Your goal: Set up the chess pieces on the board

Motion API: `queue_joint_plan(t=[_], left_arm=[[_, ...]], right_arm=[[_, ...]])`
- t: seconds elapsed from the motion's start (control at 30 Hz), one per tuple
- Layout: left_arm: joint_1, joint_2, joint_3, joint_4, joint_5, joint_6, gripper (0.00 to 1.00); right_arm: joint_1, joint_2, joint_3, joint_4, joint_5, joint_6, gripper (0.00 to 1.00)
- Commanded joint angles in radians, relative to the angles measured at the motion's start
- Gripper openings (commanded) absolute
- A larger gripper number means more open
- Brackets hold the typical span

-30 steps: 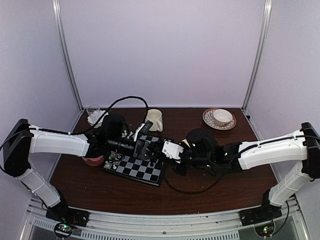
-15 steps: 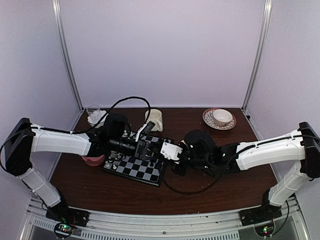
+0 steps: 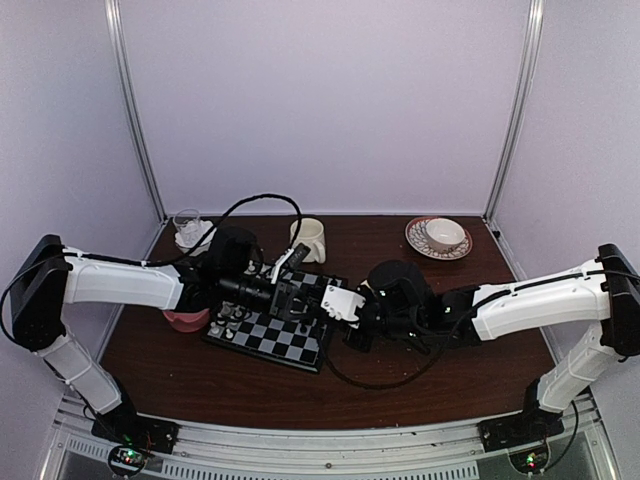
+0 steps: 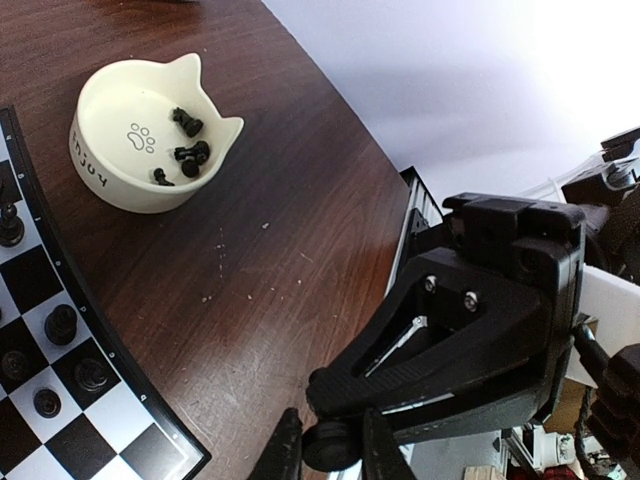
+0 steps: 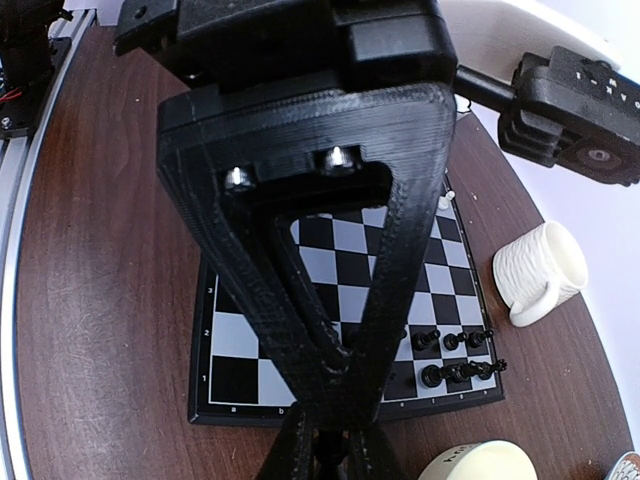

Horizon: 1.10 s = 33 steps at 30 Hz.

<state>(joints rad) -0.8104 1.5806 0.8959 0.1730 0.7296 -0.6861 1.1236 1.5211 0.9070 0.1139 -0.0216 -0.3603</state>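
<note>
Left gripper (image 4: 328,450), right gripper (image 5: 325,450), seemingly pinched.

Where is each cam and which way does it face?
Top external: high behind the bases, facing down; left arm, right arm over the chessboard.
Left wrist: past the left gripper to the board's corner and a cat-eared bowl of black chess pieces.
Right wrist: past the right gripper down onto the board, ribbed mug beside.
Shared: chessboard in all; mug in top and right wrist.

Table (image 4: 280,200): dark brown wood, low sheen, fine scratches, pale specks. Board (image 5: 445,265): smooth, semi-gloss. Bowl (image 4: 105,180): cream, glazed, glossy. Mug (image 5: 535,270): white, ribbed. Left gripper (image 4: 322,450), right gripper (image 5: 325,455): matt black plastic, layered ridges, bright metal screws. Piece (image 4: 330,447) in left gripper: smooth black.
</note>
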Motion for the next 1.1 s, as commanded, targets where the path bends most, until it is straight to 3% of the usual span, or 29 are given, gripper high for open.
queue_joint_plan(t=[0.0, 0.07, 0.2, 0.37, 0.63, 0.93, 1.07], left_arm=[[-0.016, 0.002, 0.029, 0.036, 0.034, 0.018, 0.07], [-0.016, -0.002, 0.027, 0.037, 0.032, 0.019, 0.07], [-0.016, -0.019, 0.018, 0.042, 0.025, 0.024, 0.06], [-0.010, -0.057, -0.014, 0.076, 0.006, 0.027, 0.06], [0.009, -0.143, -0.100, 0.199, -0.015, 0.007, 0.06], [0.014, -0.186, -0.156, 0.328, 0.019, -0.016, 0.07], [0.014, -0.219, -0.183, 0.352, -0.002, -0.011, 0.08]], right_arm=[[0.006, 0.000, 0.017, 0.034, 0.017, 0.003, 0.11], [0.006, -0.004, 0.012, 0.040, 0.017, 0.003, 0.20], [0.007, -0.037, -0.023, 0.083, 0.017, 0.010, 0.48], [0.005, -0.104, -0.065, 0.113, -0.006, 0.041, 0.62], [-0.051, -0.174, -0.117, 0.187, -0.219, 0.169, 0.64], [-0.232, -0.128, -0.165, 0.465, -0.563, 0.577, 0.52], [-0.241, -0.072, -0.142, 0.514, -0.650, 0.642, 0.49]])
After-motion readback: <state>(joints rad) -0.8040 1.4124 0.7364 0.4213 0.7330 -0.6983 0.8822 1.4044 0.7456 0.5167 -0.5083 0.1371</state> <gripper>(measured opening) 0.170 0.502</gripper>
